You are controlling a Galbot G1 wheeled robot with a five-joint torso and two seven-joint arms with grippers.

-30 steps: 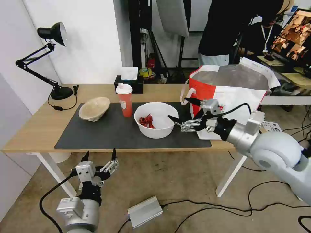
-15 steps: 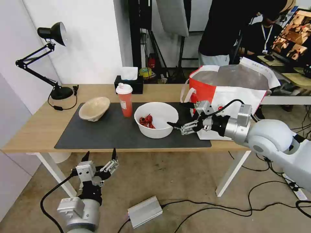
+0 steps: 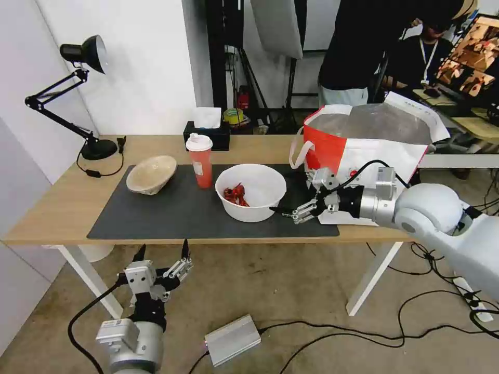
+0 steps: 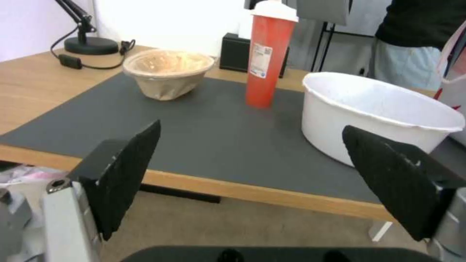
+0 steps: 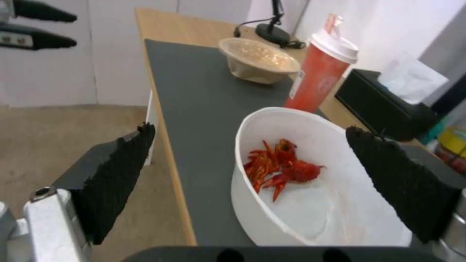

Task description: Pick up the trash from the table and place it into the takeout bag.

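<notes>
Take the white bowl (image 3: 251, 191) as your landmark. Nearest you, below the table's (image 3: 62, 208) front edge and to the bowl's left, the left gripper (image 3: 161, 253) hangs over open floor, jaws spread wide, holding nothing. At the bowl's right rim the right gripper (image 3: 292, 195) hovers higher than the bowl wall; you see its jaws wide apart, empty, both fingertips clear of the wall. From its wrist view the bowl sits between the two pads (image 5: 116, 182), red scraps (image 5: 279, 167) inside. Open dark mat (image 3: 171, 213) lies between the bowl and the front edge. Just behind the bowl to its left stands the red cup (image 3: 200, 160); further left, the beige pulp bowl (image 3: 151, 174). To the bowl's right, behind the gripper, the takeout bag (image 3: 371, 150) stands open-topped at the table's right end.
</notes>
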